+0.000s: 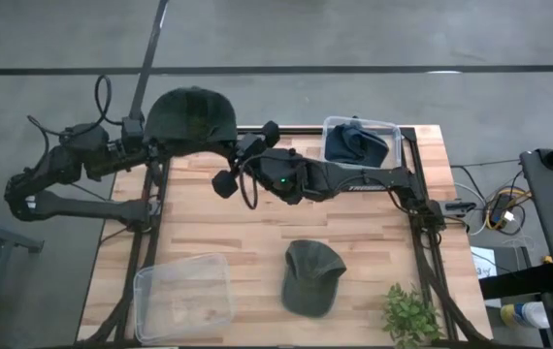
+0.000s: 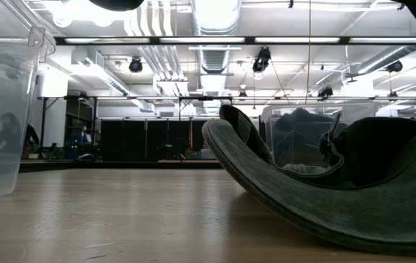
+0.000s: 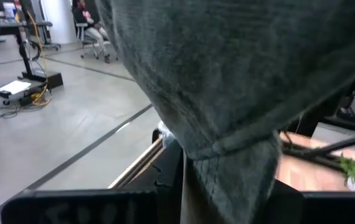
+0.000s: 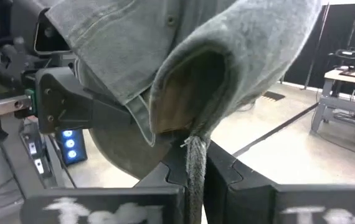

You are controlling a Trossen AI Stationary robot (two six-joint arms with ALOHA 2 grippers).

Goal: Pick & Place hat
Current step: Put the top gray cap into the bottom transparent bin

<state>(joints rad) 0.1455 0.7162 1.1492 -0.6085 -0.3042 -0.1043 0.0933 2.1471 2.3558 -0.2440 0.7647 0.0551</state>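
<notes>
Hat, dark green, hung in the air at the desk's far left corner, pinched from both sides: left gripper and right gripper each clamped on its cloth. Second hat lay near the front edge.

In the high view, the held cap at upper left hides the left gripper's tips. The plant is cut by the bottom edge. In the low view, the lying cap runs off the right edge, and the empty bin off the left. Cloth in the far bin is blurred.
</notes>
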